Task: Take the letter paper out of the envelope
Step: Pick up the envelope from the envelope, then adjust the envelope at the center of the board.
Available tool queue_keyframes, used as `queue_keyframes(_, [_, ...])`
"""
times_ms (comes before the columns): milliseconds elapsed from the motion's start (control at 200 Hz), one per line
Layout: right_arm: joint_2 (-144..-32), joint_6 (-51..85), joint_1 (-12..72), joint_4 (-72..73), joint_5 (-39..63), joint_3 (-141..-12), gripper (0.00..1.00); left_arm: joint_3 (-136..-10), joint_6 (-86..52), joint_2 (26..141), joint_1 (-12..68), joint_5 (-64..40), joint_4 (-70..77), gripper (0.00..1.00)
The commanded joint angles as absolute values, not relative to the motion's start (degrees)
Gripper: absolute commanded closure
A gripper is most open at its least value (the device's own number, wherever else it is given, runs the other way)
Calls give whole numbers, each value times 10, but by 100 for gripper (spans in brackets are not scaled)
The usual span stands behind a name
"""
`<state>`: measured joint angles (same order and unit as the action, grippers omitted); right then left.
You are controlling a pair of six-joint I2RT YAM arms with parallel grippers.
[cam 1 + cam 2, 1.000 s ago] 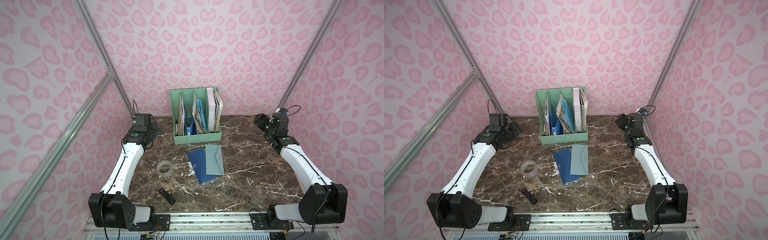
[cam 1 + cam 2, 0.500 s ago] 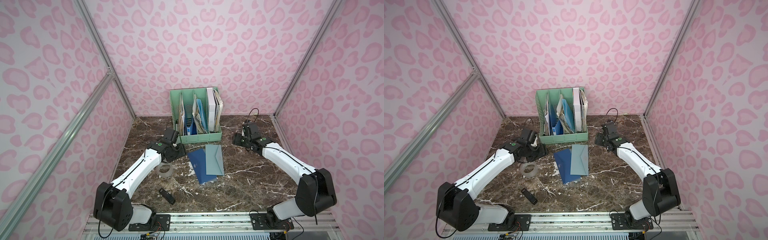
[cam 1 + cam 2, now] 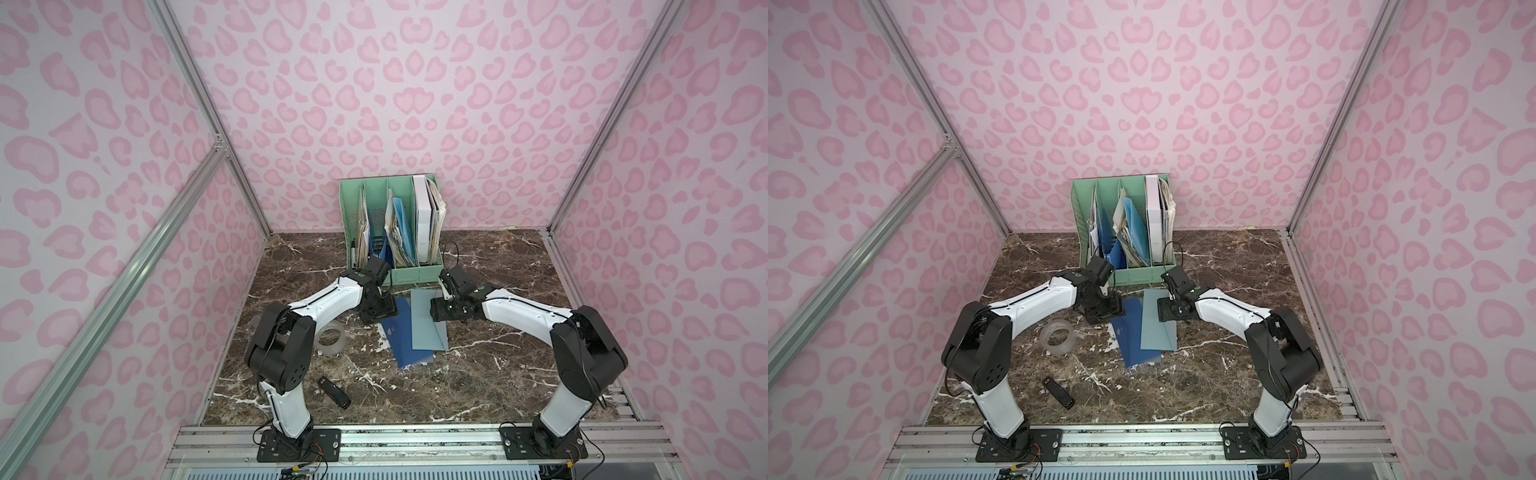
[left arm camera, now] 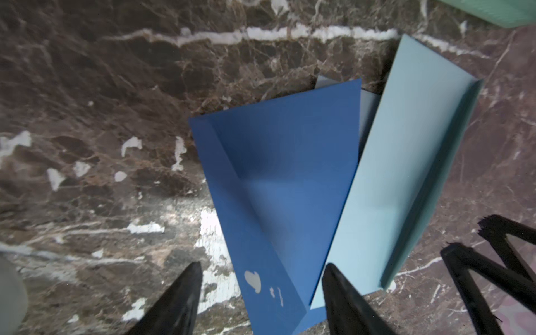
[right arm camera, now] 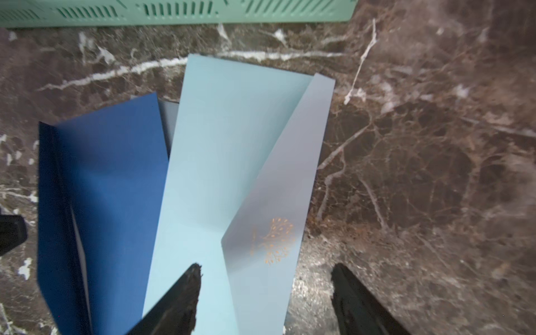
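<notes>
Since the arms swung inward, end effectors (image 4: 262,264) (image 5: 266,265) overhang the envelopes (image 3: 428,328) (image 3: 399,336).

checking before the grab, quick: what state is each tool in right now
left tool: open, holding nothing, above the dark blue envelope
right tool: open, holding nothing, above the light blue envelope

The worktop (image 3: 498,374) is dark brown marble veined in white. The walls (image 3: 374,83) are pale pink with darker pink leopard blotches. At twelve o'clock stands a mint-green file rack (image 3: 415,276) with white, blue and cream papers. The dark blue envelope (image 3: 405,345) at centre has small white marks. At its three o'clock, the light blue envelope (image 3: 428,328) has a greyer flap (image 5: 275,174) with a gold tree-like motif. The tape roll (image 3: 330,338) at nine o'clock is clear and the stick (image 3: 334,391) at seven is black. The left arm (image 3: 328,301) and right arm (image 3: 519,309) are white with black joints.
</notes>
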<state>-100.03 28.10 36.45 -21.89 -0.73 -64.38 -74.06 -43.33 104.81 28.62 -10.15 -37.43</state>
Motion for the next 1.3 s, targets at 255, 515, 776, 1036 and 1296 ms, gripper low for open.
queue_keyframes(255, [-1081,265,382,-258,-39,-707,33,-761,-413,1093,287,-67,-416,35])
queue_keyframes(515, [-1095,271,386,-295,-100,-727,60,-777,-400,1106,287,-34,-461,44])
queue_keyframes(776, [-1059,264,374,-309,-143,-713,78,-766,-374,1088,287,18,-496,49])
queue_keyframes(1036, [-1030,254,346,-311,-149,-685,91,-747,-353,1075,282,60,-514,56])
queue_keyframes(1296, [-998,242,323,-313,-148,-670,100,-772,-350,1074,265,110,-573,59])
